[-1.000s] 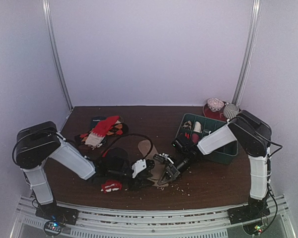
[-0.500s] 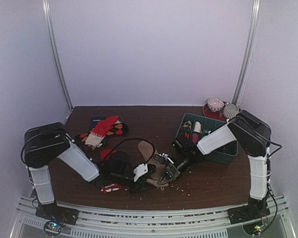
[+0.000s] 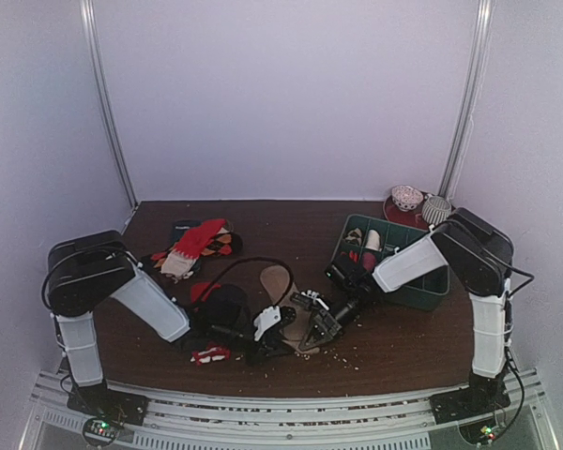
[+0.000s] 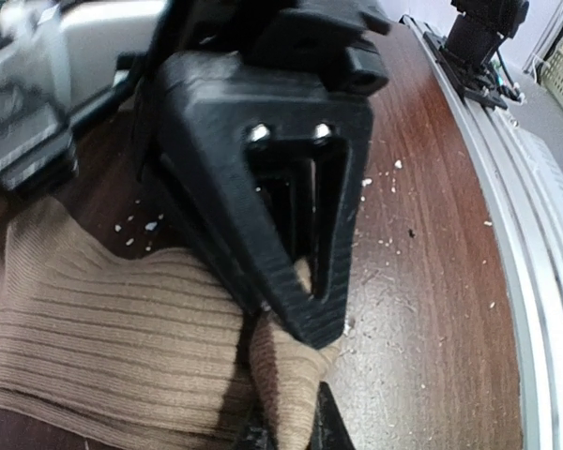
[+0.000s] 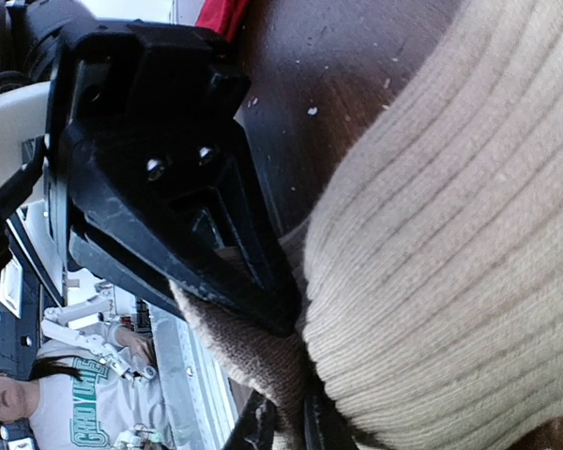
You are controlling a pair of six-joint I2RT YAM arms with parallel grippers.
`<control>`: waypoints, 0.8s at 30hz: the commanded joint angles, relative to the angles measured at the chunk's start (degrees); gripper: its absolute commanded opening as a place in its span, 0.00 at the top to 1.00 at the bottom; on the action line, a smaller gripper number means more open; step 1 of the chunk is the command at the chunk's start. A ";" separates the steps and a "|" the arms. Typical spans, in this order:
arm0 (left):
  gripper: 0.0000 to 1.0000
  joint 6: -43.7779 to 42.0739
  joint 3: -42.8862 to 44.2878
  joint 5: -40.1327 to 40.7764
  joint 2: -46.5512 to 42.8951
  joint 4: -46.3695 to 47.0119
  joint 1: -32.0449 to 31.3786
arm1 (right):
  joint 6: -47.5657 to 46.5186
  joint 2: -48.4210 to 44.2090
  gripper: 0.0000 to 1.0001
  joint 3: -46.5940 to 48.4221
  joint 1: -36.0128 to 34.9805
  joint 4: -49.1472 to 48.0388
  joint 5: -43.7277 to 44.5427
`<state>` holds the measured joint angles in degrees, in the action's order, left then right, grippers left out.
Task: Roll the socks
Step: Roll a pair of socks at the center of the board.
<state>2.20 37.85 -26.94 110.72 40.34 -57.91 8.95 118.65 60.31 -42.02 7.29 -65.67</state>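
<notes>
We see the tan sock (image 3: 280, 279) lying flat near the lower middle of the top view, on the dark wooden surface (image 3: 408, 337), with its near end between the two arms. Both tools meet at that near end. The left tool (image 3: 283, 341) comes in from the left. In its wrist view its black fingers (image 4: 291, 225) are clenched on a folded edge of the ribbed tan knit, which bunches up between them at the bottom of the frame. The right tool (image 3: 308, 339) comes in from the right. In its wrist view it is likewise clamped on a pinch of the same sock, and the rest of the knit fills the right side of the frame.

The red sock (image 3: 209, 354), a small bundle with white marks, sits at the lower left of the top view, near the front edge and just beside the left arm. A pile of socks (image 3: 195, 246) lies at the upper left of the surface. A green bin (image 3: 422, 289) stands at the right. Pale crumbs (image 4: 394, 164) are scattered over the wood.
</notes>
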 commanded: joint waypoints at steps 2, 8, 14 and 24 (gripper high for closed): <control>1.00 13.13 -0.60 -4.22 3.29 -2.93 1.13 | 1.21 -4.80 0.76 -5.17 -0.43 -0.48 15.79; 1.00 25.77 -3.73 -7.79 7.28 -4.88 4.31 | 0.76 -24.35 0.71 -17.32 -1.01 -23.06 26.75; 1.00 28.62 -2.21 -8.62 9.57 -14.10 5.33 | -17.57 -38.44 0.59 -30.69 -14.28 -37.00 48.78; 1.00 27.40 -0.68 -8.94 10.42 -19.45 5.44 | -28.08 -28.34 0.59 -26.82 -22.50 -35.93 65.84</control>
<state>28.29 40.23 -38.79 114.72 39.72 -52.69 -13.67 88.49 32.32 -63.42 -25.91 -9.43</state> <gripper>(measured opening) 0.058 0.411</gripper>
